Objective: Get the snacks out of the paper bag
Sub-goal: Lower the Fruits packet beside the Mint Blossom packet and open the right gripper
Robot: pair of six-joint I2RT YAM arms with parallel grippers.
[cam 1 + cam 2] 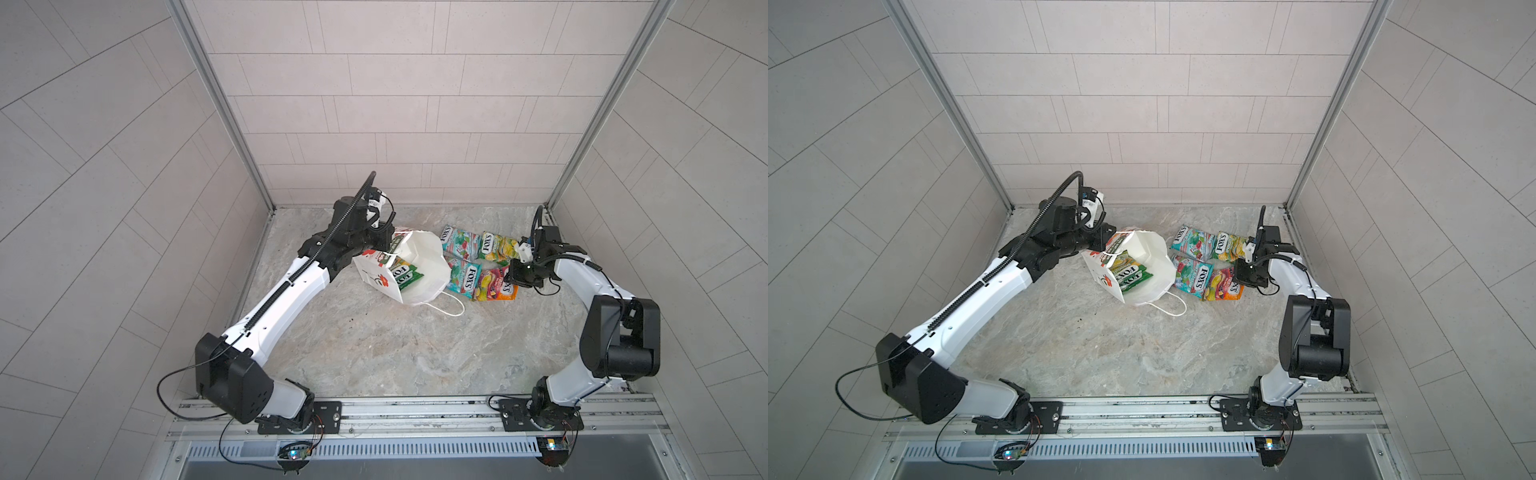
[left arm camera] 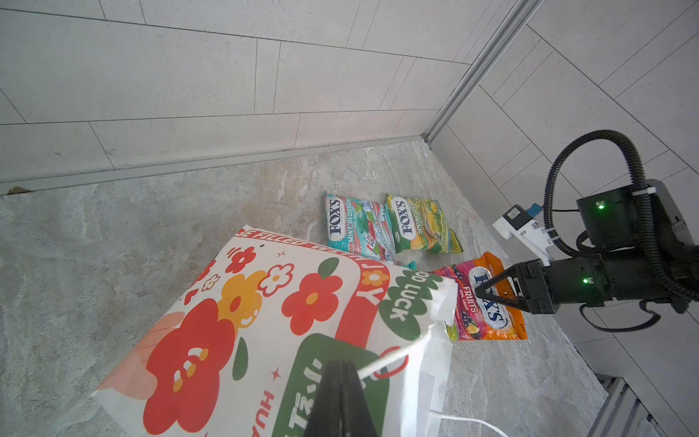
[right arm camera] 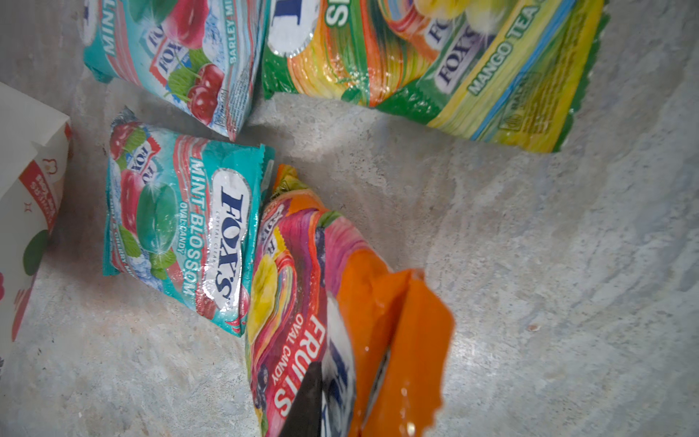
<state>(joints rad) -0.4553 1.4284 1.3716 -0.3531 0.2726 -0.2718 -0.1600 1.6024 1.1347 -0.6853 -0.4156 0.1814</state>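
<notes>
The white paper bag (image 1: pixel 426 259) (image 1: pixel 1150 255) (image 2: pixel 264 302) leans over with its mouth open. Two green snacks (image 1: pixel 405 276) (image 1: pixel 1130 277) lie inside. My left gripper (image 1: pixel 386 244) (image 1: pixel 1106 242) (image 2: pixel 340 378) is shut on the bag's cord handle at its rim. Right of the bag, two teal snacks (image 1: pixel 459 243) (image 1: pixel 464 279) and a green-yellow one (image 1: pixel 496 249) lie on the floor. My right gripper (image 1: pixel 510 277) (image 1: pixel 1236 274) (image 2: pixel 477 293) (image 3: pixel 351 378) is shut on the orange-red snack (image 1: pixel 492 289) (image 3: pixel 302 283), which bulges up around the fingers.
The bag's second cord handle (image 1: pixel 451 305) trails on the marble floor (image 1: pixel 395 353) in front of the bag. Tiled walls close in the back and both sides, with the right wall (image 1: pixel 623 208) near my right arm. A metal rail (image 1: pixel 415 411) runs along the front.
</notes>
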